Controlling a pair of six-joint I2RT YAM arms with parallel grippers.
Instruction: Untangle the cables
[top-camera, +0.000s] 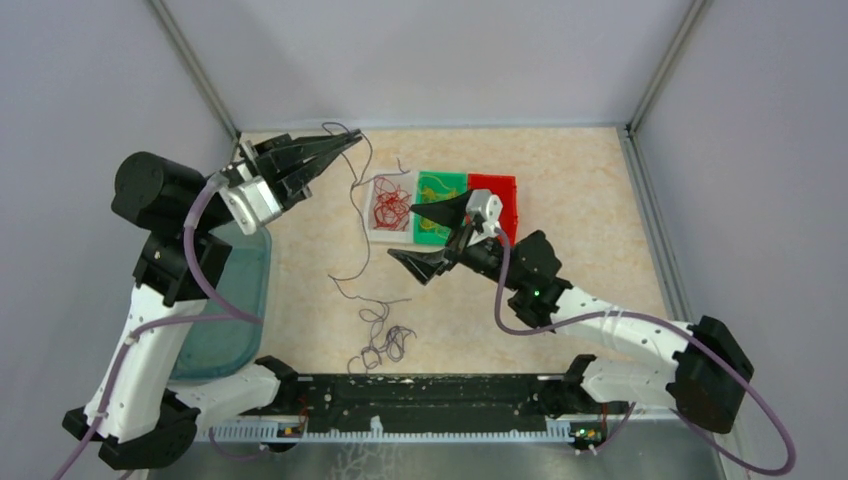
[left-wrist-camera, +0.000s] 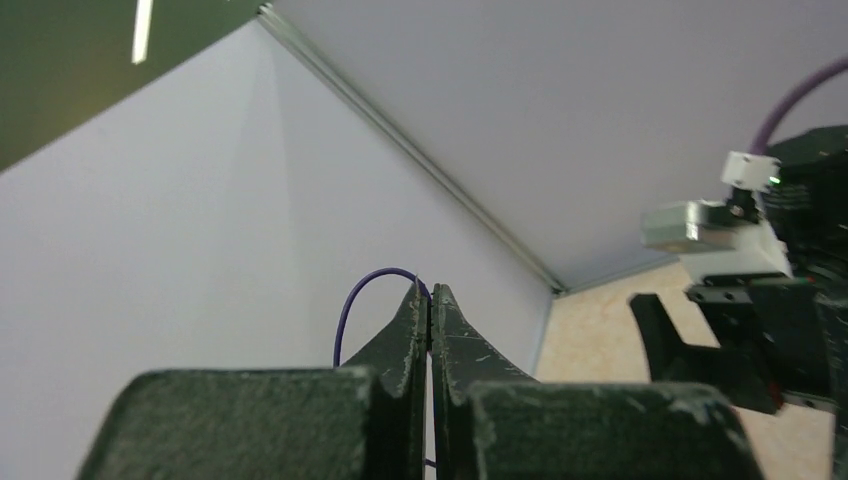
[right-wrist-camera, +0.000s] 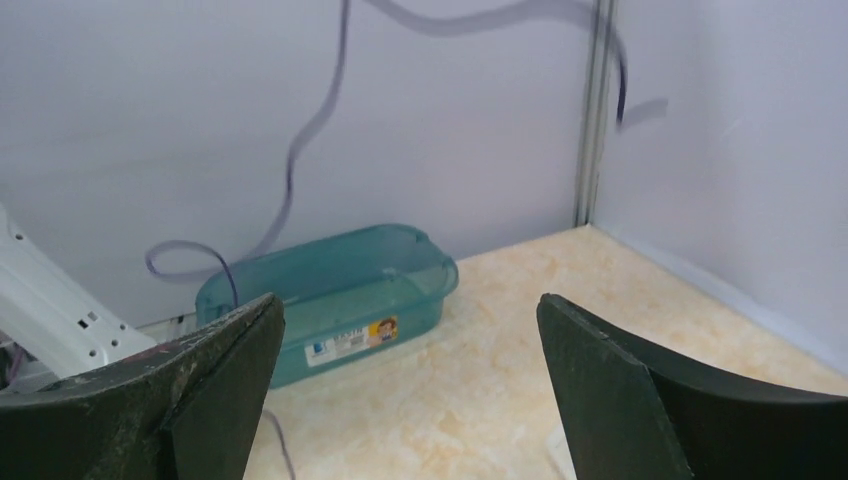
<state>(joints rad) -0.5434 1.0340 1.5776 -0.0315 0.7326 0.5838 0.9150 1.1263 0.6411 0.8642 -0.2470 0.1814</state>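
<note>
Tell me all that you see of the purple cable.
The purple cable is very thin, dark and curly, like flexible wire. Its upper part is pinched in the shut fingers of the left gripper, with a small loop above the tips. From there it hangs down to the table, where its lower part lies in loose coils.

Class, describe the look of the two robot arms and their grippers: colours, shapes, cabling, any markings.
The left arm and right arm have white links joined by black rounded joints. A mauve hose runs along each. The left gripper and right gripper carry black, tapering, scuffed fingers. A green light glows on the right arm.
</note>
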